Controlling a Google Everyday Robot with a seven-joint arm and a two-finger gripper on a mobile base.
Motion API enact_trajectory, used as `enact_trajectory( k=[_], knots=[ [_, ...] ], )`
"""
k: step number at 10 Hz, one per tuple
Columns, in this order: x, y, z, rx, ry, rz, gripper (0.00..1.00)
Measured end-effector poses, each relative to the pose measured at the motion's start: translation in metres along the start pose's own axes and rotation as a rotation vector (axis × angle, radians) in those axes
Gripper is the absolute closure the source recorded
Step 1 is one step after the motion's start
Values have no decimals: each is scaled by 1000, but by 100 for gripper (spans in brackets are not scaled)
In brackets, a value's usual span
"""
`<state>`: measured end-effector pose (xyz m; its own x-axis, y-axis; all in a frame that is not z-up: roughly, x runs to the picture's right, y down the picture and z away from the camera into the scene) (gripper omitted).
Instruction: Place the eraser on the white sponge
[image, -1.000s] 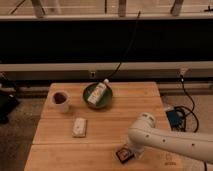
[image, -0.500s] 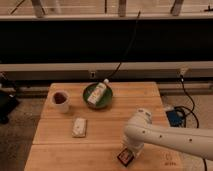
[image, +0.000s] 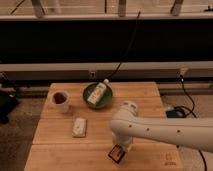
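Camera view: eraser (image: 115, 153) is held in the air above front part of table (image: 52, 137), directly under gripper (image: 119, 147), tilted w/ one corner down, orange/white label facing camera

Change vs. 0.5 s ago:
- Eraser has shifted left and slightly up, and now sits more tilted
- Gripper and wrist moved left by a similar amt, so eraser travels w/ gripper
- Elbow housing has swung left and now sits nearer table centre

Meaning for task: pick step looks done and transfer toward sponge (image: 79, 127) has begun. Placing not yet done. Sponge lies flat, well apart to left of eraser and a little further back, nothing on top.

Jaw state: tips mostly hid by wrist, but a tilted eraser that moves w/ gripper reads as pinched between jaws, not lying free. Treat as closed on eraser.

Arm (image: 165, 131) pose: forearm enters from right, approx. horizontal over front-right of table; bends at rounded elbow; wrist points straight down to gripper.

Surroundings: mug (image: 60, 100) at back left, beyond sponge. Green bowl (image: 106, 101) at back centre holds a white bottle (image: 96, 93) lying in it. Both are clear of the direct line eraser → sponge
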<state>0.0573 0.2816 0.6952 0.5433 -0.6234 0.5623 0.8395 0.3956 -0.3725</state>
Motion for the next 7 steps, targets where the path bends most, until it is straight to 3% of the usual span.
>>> enact_trajectory(
  k=[7],
  knots=[
    [-57,-99,-4,-7,-11,-279,100]
  ],
)
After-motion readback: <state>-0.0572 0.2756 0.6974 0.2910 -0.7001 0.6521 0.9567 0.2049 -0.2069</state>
